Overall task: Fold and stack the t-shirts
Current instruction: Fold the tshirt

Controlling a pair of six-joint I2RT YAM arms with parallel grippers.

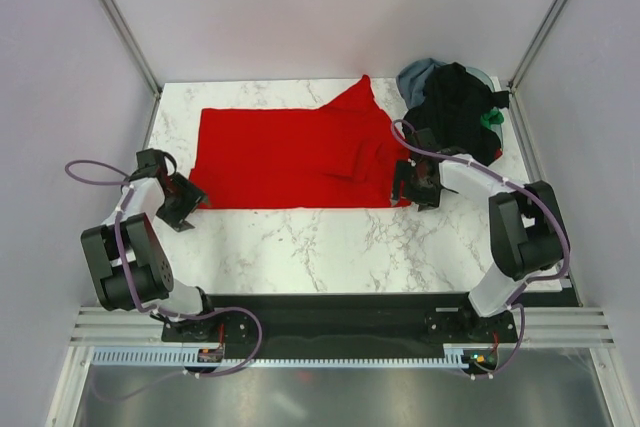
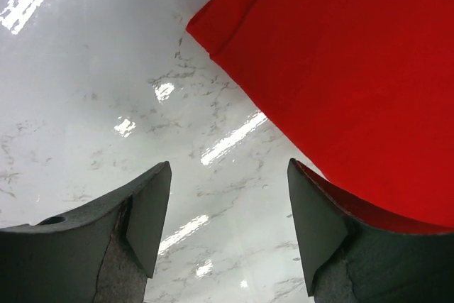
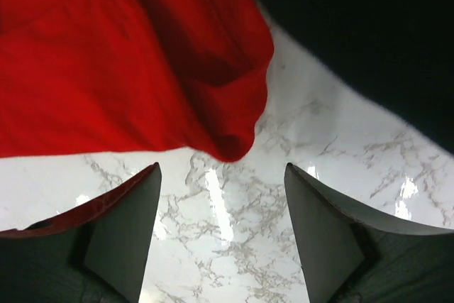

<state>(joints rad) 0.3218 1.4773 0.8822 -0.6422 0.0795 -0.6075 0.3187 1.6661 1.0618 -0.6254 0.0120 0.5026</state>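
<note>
A bright red t-shirt (image 1: 290,157) lies spread flat across the marble table, with one sleeve pointing to the back right. My left gripper (image 1: 190,200) is open just off the shirt's near left corner. In the left wrist view its jaws (image 2: 230,168) stand wide over bare marble, and the red cloth (image 2: 355,69) runs along the right finger. My right gripper (image 1: 412,187) is open at the shirt's near right corner. In the right wrist view a rounded fold of red cloth (image 3: 120,54) hangs just ahead of the empty gap (image 3: 221,168).
More t-shirts are piled at the back right: a black one (image 1: 460,112), a grey-blue one (image 1: 418,75) and a bit of green (image 1: 491,117). The black cloth (image 3: 369,33) also fills the right wrist view's upper right. Bare marble (image 1: 330,247) runs along the near side. White walls enclose the table.
</note>
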